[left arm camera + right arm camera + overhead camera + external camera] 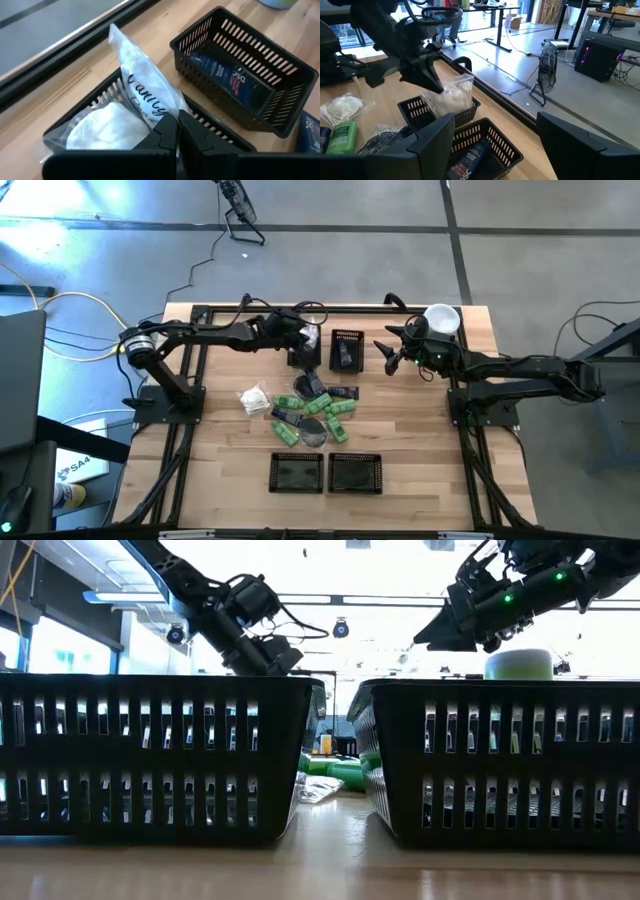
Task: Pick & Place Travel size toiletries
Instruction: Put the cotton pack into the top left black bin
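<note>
The left gripper hung over a black basket at the far side of the table, its jaws pinched shut on the top edge of a clear packet of white cotton items. The packet stood upright with its lower part inside that basket; whether it touched the floor of the basket could not be told. Just beside it stood a second basket, with a dark blue tube lying inside.

The right gripper hovered above the table beside the second basket, jaws spread wide and holding nothing. Close behind it stood a pale-green cylinder with a white lid.

The rest of the toiletries lay heaped at the table's middle: green bottles, dark pieces, a grey disc and, at the pile's left edge, a white packet.

Two more baskets sat side by side at the near edge; the overhead view showed no clear contents in either.
</note>
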Tool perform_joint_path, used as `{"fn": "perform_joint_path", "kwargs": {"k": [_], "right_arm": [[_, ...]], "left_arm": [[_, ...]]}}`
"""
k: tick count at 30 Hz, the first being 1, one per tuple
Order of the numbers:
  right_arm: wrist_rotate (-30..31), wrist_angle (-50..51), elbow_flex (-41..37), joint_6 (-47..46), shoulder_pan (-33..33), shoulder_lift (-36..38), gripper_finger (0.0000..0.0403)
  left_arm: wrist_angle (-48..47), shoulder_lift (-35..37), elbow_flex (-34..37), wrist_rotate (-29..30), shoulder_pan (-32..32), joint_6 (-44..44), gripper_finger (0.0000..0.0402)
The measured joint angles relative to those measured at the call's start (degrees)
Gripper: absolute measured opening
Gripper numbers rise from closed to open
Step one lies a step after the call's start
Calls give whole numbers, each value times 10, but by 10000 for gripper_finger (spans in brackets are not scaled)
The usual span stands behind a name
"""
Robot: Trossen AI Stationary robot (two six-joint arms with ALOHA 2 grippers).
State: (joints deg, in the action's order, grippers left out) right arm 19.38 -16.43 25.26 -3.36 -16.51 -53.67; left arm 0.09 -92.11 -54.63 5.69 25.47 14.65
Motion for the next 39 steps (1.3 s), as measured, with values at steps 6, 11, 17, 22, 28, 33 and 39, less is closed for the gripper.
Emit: {"fn": "perform_joint_path", "kwargs": {"k": [6,11,17,22,28,33,39], "right_arm": [[0,0,0,0,0,0,274],[0,0,0,-1,0,0,274],[0,0,0,-13,0,0,274],[0,0,0,-13,0,0,274],[0,0,0,-13,0,0,274],[0,0,0,-4,0,0,274],[7,-5,0,33,-1,0,274]], "left_arm": [[-2,-1,0,0,0,4,3],[-6,-1,0,0,0,-1,33],[-2,-1,-1,10,0,-24,100],[-2,-1,-15,49,0,-63,125],[-70,4,-51,151,1,-105,127],[-163,13,-74,193,1,-114,127],[-175,17,-77,193,0,-119,127]]}}
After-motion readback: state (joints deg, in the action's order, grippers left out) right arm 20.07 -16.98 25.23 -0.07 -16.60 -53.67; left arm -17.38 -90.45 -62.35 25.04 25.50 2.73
